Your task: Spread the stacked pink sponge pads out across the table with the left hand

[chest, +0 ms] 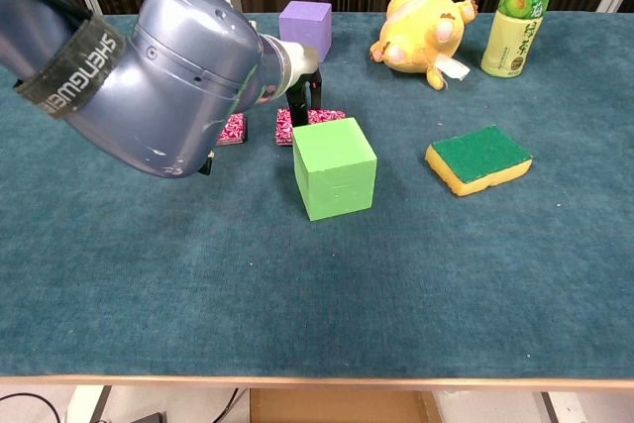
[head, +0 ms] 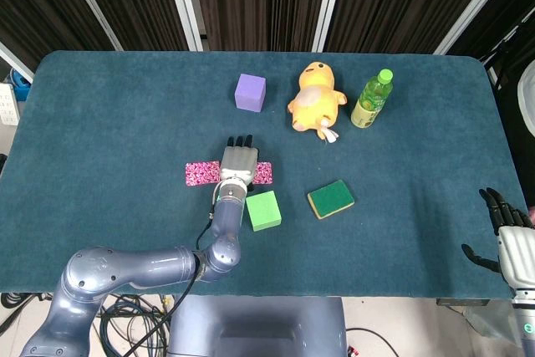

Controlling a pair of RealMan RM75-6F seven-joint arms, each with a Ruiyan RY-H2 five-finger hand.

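Two pink patterned sponge pads lie side by side in the middle of the table, the left pad (head: 201,173) and the right pad (head: 263,174). My left hand (head: 237,163) lies over the gap between them, fingers stretched away from me. In the chest view its dark thumb and fingers hold the right pad (chest: 289,124), just behind the green cube (chest: 335,167). My forearm (chest: 178,76) hides most of the left pad (chest: 232,129). My right hand (head: 510,236) hangs off the table's near right corner, fingers spread, holding nothing.
The green cube (head: 263,210) sits right in front of the pads. A green and yellow sponge (head: 330,198) lies to its right. At the back stand a purple cube (head: 250,92), a yellow plush duck (head: 316,98) and a green bottle (head: 372,99).
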